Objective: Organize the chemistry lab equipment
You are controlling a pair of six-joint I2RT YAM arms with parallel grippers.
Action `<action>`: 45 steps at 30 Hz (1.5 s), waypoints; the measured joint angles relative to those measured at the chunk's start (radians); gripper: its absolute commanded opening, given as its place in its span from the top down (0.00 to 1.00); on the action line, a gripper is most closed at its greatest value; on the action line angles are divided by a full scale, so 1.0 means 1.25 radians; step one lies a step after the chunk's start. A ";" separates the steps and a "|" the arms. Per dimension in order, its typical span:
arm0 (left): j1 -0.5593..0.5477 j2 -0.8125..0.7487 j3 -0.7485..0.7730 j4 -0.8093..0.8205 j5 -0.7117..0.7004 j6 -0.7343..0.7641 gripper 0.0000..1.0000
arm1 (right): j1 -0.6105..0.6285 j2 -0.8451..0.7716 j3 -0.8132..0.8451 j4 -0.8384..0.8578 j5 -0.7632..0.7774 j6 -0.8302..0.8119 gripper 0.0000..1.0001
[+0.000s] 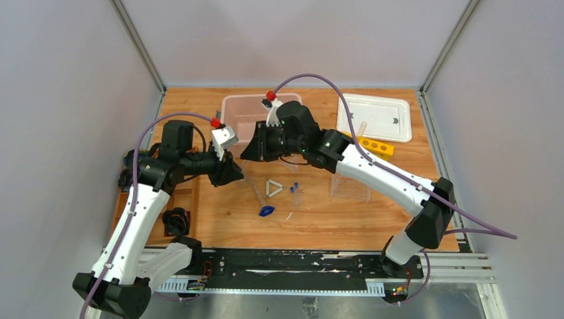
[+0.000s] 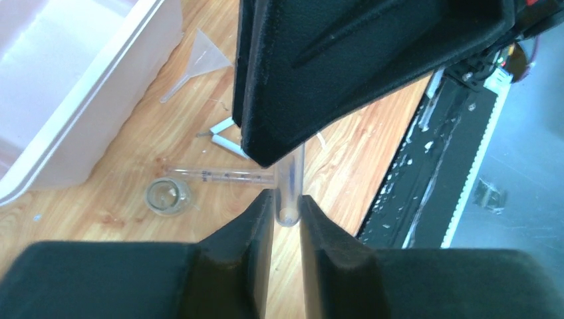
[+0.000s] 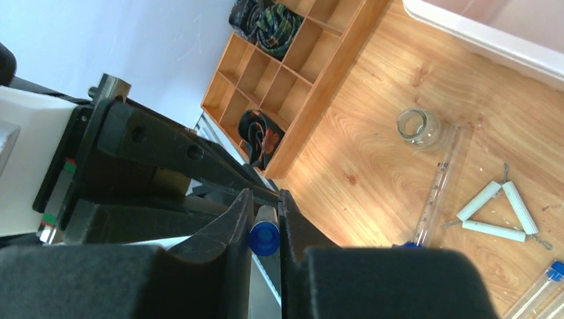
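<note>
Overhead, the left fingers [image 1: 229, 171] and the right fingers [image 1: 256, 147] met tip to tip above the tabletop [image 1: 319, 219], and the wrist views showed why. The left pair was pinching the rounded clear end of a blue-capped tube [image 2: 290, 193], and the right pair was pressed onto that same tube's blue cap [image 3: 265, 238]. From the left wrist, the black bulk of the right fingers filled the space just beyond the fingertips and hid the cap end. From the right wrist, the left arm's hardware crowded in behind the fingers and hid the clear end. Below and to the left of the left fingers lay a clear beaker [image 2: 168, 195], upright with its mouth open. A graduated rod [image 2: 219, 176] lay just past it, then the white triangle [image 2: 226, 138], and a funnel [image 2: 199, 56] on its side. The pink bin [image 2: 66, 100] sat farther out. Off to the right of the right fingers, two more capped tubes [image 3: 542, 286] lay near the triangle. Ahead of those fingers, a wooden divided tray [image 3: 286, 73] held dark items in some compartments. Only the top view took in the graduated rod's whole blue foot [image 1: 267, 211] on the near side of both pairs of fingers. It alone also showed the clear tube rack [image 1: 350, 186] under the right forearm, the yellow tube rack [image 1: 376, 145] and the white lid [image 1: 374, 116] close together beyond it.
</note>
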 measured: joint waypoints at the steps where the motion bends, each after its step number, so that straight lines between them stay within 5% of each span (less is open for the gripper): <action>1: -0.001 0.001 0.000 -0.001 -0.003 0.000 0.24 | -0.005 0.000 -0.007 0.005 -0.011 0.004 1.00; 2: -0.001 0.002 0.000 -0.004 -0.012 -0.004 0.09 | -0.011 -0.002 -0.016 0.009 -0.018 0.004 1.00; 4: 0.001 0.004 0.000 -0.006 -0.032 -0.007 0.00 | -0.023 -0.013 -0.046 -0.003 -0.020 0.004 1.00; 10: 0.001 0.013 0.005 -0.011 -0.090 -0.034 0.00 | -0.069 -0.110 -0.154 -0.086 0.069 -0.051 1.00; 19: 0.001 0.032 0.027 -0.012 -0.144 -0.063 0.00 | -0.143 -0.370 -0.377 -0.151 0.374 -0.168 1.00; 28: 0.001 0.036 0.027 -0.012 -0.148 -0.072 0.02 | -0.157 -0.366 -0.556 -0.146 0.508 -0.222 1.00; 45: 0.001 0.036 0.041 -0.014 -0.147 -0.079 0.00 | -0.159 -0.289 -0.628 -0.058 0.556 -0.252 1.00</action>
